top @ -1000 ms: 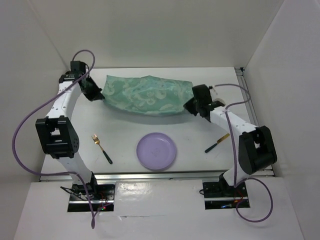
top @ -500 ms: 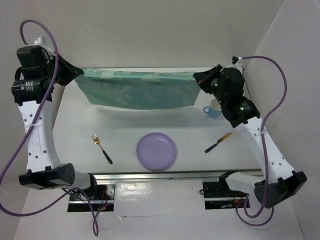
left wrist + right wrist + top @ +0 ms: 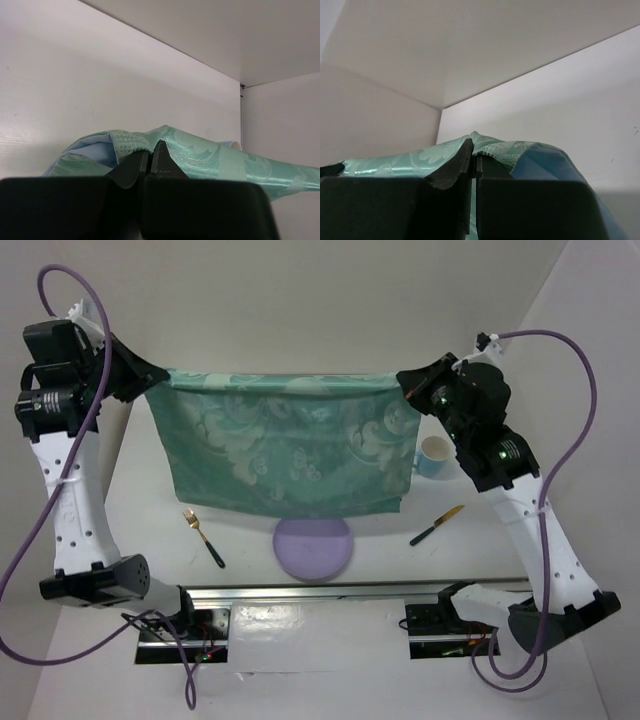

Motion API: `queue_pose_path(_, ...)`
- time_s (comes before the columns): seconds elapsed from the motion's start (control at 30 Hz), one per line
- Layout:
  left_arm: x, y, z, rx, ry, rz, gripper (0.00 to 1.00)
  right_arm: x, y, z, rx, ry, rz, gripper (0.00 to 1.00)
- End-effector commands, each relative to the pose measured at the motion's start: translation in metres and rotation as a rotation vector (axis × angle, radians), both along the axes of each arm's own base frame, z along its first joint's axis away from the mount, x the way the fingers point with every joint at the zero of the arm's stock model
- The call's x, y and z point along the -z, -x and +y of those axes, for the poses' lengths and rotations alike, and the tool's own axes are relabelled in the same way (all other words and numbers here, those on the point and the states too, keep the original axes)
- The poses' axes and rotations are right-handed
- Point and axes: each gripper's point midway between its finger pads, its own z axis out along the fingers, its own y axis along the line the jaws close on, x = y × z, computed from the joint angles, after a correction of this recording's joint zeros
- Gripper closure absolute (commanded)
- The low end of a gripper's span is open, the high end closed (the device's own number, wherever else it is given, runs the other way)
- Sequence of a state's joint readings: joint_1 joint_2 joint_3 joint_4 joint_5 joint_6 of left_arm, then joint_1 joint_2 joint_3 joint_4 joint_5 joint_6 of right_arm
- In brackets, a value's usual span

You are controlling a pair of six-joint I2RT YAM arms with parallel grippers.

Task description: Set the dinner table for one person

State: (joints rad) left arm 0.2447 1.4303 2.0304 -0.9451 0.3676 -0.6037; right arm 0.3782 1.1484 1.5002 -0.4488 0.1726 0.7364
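Bright, even, diffuse light with no glare; the hanging placemat (image 3: 285, 450) casts a faint soft shadow on the dinner table (image 3: 145, 520); wrist views slightly soft, foregrounds near black

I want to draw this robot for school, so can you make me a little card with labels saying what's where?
Cloth: green patterned placemat, hanging spread out above the table
Left gripper: shut on one top corner of the placemat
Right gripper: shut on the other top corner
Plate: purple plate, partly hidden behind the placemat
Fork: fork, lying left of the plate
Knife: knife, lying right of the plate
Cup: blue cup, by the placemat's right edge
Table: white dinner table
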Motion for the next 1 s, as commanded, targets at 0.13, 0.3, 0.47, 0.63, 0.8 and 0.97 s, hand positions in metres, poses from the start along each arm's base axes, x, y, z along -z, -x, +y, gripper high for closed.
queue_pose_path(0.13, 0.028, -0.080, 0.025, 0.007, -0.040, -0.014, 1.00, -0.019, -0.094, -0.012, 0.110, 0.113, -0.101, 1.00)
queue_pose_path(0.3, 0.034, -0.123, 0.028, 0.033, -0.024, -0.018, 1.00, -0.027, -0.150, -0.027, 0.121, 0.102, -0.140, 1.00)
queue_pose_path(0.47, 0.024, -0.150, 0.029, 0.048, -0.001, -0.070, 1.00, -0.036, -0.187, -0.037, 0.095, 0.064, -0.177, 1.00)
queue_pose_path(0.63, 0.030, -0.157, 0.032, 0.054, 0.024, -0.069, 1.00, -0.027, -0.196, -0.044, 0.094, 0.048, -0.167, 1.00)
queue_pose_path(0.8, 0.071, -0.136, 0.031, 0.048, 0.040, 0.025, 1.00, 0.024, -0.167, -0.045, 0.070, 0.036, -0.051, 1.00)
queue_pose_path(0.97, 0.131, -0.077, 0.023, 0.026, 0.033, 0.157, 1.00, 0.107, -0.119, -0.044, 0.040, 0.012, 0.135, 1.00)
